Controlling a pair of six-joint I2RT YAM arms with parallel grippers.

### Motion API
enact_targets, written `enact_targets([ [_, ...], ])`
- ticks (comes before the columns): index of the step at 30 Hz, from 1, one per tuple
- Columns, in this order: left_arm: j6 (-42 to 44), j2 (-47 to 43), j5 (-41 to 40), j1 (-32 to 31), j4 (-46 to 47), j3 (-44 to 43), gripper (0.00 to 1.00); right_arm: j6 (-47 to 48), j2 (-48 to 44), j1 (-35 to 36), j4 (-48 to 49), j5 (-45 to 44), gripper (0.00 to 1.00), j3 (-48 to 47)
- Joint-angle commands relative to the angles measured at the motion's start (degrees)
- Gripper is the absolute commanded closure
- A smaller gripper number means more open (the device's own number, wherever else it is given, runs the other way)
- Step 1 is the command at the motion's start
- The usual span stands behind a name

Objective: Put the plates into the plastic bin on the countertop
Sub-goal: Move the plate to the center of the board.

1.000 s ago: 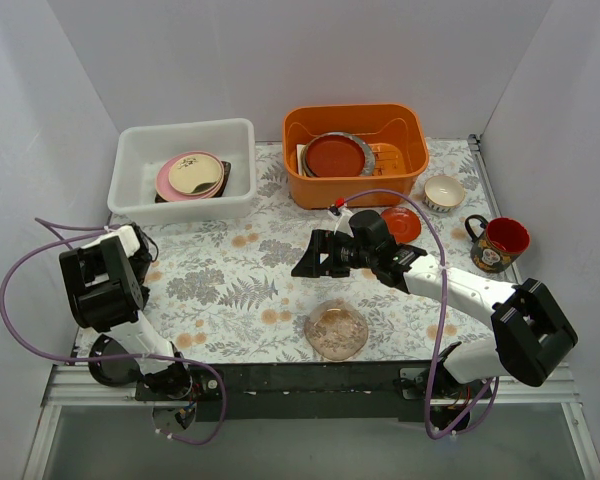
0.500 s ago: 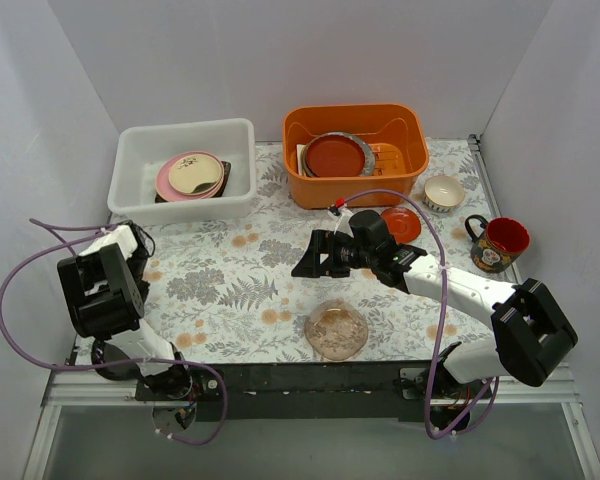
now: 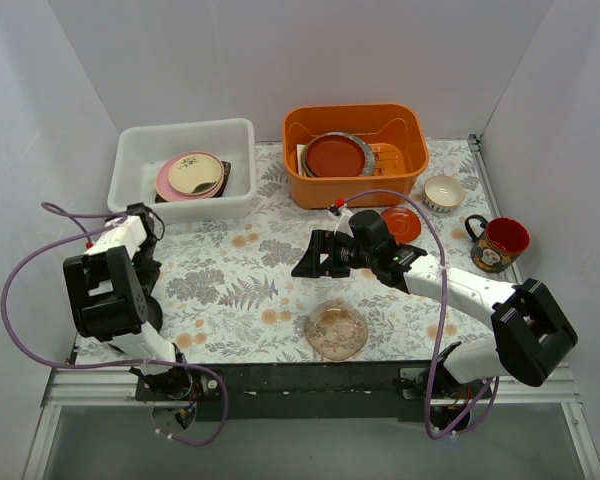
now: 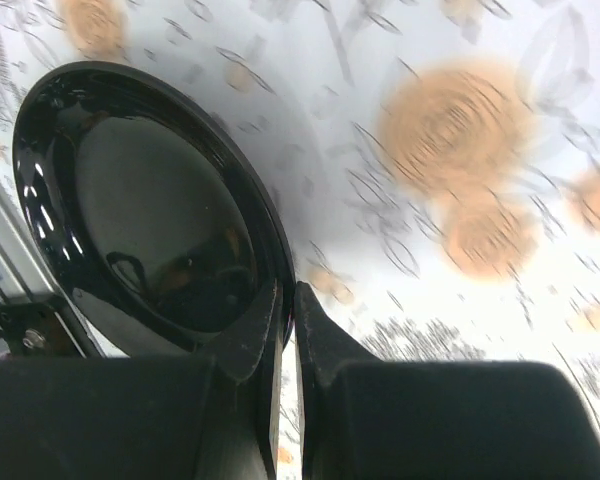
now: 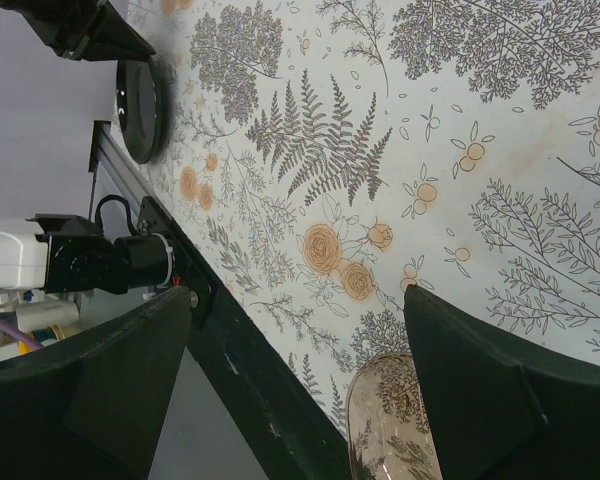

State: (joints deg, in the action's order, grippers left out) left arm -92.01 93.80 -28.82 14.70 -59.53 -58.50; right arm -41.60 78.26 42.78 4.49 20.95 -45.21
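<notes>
Sitting far left on the fern-printed countertop [image 3: 240,290], one white plastic bin [image 3: 140,150] holds a cream plate [image 3: 194,172] atop a pink plate [image 3: 164,183]; one clear pink glass plate [image 3: 337,331] lies near the wide-open right gripper [image 5: 295,360]; the left gripper [image 4: 285,295] pinches one glossy black plate [image 4: 150,200] by its rim, near-left

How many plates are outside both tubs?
3: black plate in the left gripper, pink glass plate at the near edge, small red plate behind the right arm; more may be hidden.
</notes>
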Motion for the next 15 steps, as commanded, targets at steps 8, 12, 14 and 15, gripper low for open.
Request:
enact_targets([
  [8,-10.03,5.6,1.66,-17.59,-3.4,-9.88,1.0,1.26,-0.39,0.28,0.87,-0.3,0.05,-0.93],
  [12,-12.05,8.32,2.63,-23.2,-4.1,-12.68,1.0,1.61,-0.65,0.28,0.69,-0.38,0.05,-0.67],
  [14,-12.93,9.82,2.8,-25.41,-4.28,-15.31,1.0,1.53,-0.48,0.28,0.78,-0.3,0.05,-0.58],
  [15,-13.46,11.3,2.54,-27.86,-5.15,-16.37,1.0,1.53,-0.39,0.28,0.69,-0.3,0.05,-0.67],
])
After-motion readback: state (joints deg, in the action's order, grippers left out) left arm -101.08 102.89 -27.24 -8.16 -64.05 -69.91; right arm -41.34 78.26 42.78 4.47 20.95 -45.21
